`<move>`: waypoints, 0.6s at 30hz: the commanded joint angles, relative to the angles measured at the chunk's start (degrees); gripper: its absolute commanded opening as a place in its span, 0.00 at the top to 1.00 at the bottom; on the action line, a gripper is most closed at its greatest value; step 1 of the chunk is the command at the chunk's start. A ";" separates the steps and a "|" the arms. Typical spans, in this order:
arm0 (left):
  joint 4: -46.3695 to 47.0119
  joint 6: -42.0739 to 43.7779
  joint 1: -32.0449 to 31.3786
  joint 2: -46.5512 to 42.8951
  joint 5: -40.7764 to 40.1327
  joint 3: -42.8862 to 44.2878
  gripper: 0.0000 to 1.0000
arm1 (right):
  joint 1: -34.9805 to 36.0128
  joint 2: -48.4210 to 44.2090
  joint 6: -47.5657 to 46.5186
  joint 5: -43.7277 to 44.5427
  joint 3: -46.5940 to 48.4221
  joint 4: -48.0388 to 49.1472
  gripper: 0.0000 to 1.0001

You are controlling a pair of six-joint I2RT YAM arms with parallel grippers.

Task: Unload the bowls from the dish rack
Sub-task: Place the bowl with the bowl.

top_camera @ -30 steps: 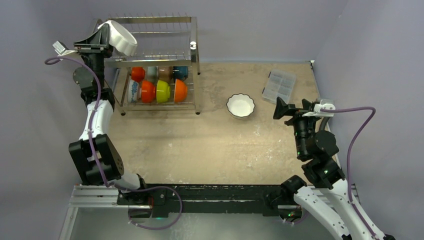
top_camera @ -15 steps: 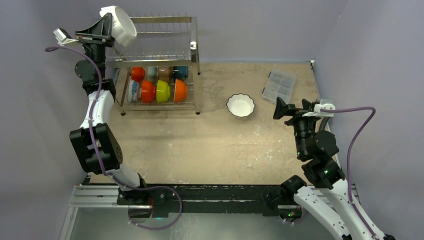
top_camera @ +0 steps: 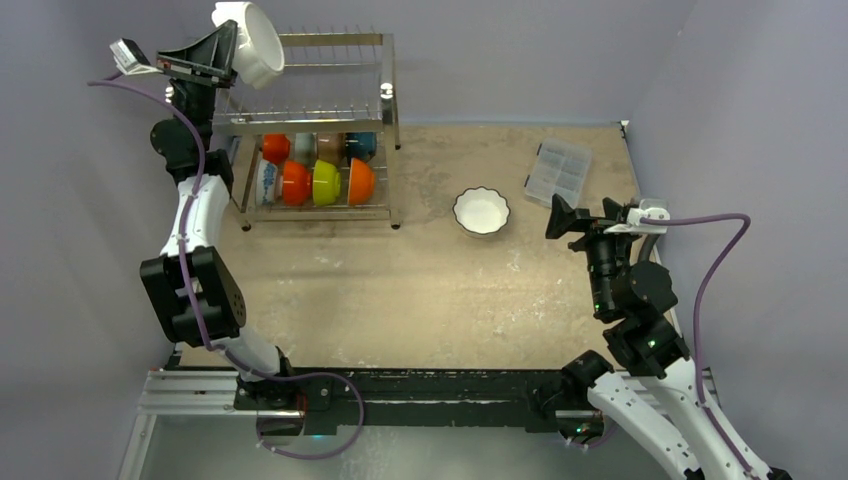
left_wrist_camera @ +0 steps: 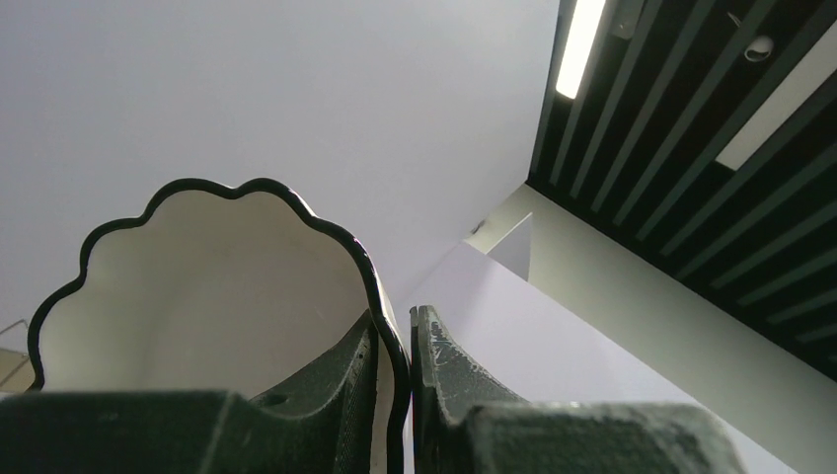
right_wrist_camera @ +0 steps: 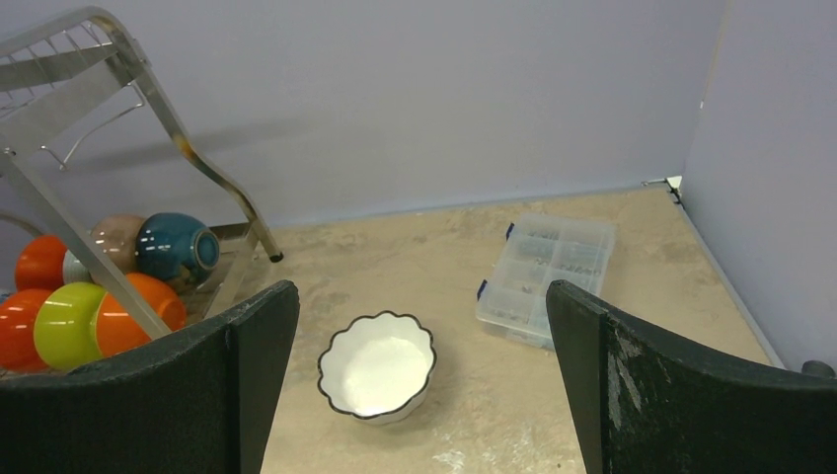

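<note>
On the right side of the desk, nearest the arm bases, the right end effector hangs idle with its jaws spread wide and nothing between them. Beyond it a white scalloped bowl sits upright on the desk, well apart from the rack, and a clear compartment box lies toward the far right corner. At the far left stands the dish rack. Its lower tier holds bowls on edge: an orange bowl, a yellow-green bowl and a blue-patterned bowl in front, a teal bowl and others behind. Highest and farthest, the left end effector is clamped on the rim of a second scalloped bowl, one finger inside and one outside. It holds the bowl tipped on its side above the rack's upper left corner. The step in hand looks like the carry-out. The pinch should be firm on that thin rim, and the bowl should pass clear of the top rail. It ought to be levelled over bare desk beside the first bowl before the jaws let go.
</note>
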 commanded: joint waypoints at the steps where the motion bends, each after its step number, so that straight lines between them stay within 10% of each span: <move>1: 9.45 -1.65 -0.68 -4.99 1.39 2.99 1.00 | 0.29 -0.17 -0.48 0.58 -0.35 2.76 0.01; 18: 13.51 -4.31 -1.66 -16.68 10.95 -7.98 1.00 | 0.37 0.79 -0.50 -0.08 0.26 2.62 0.01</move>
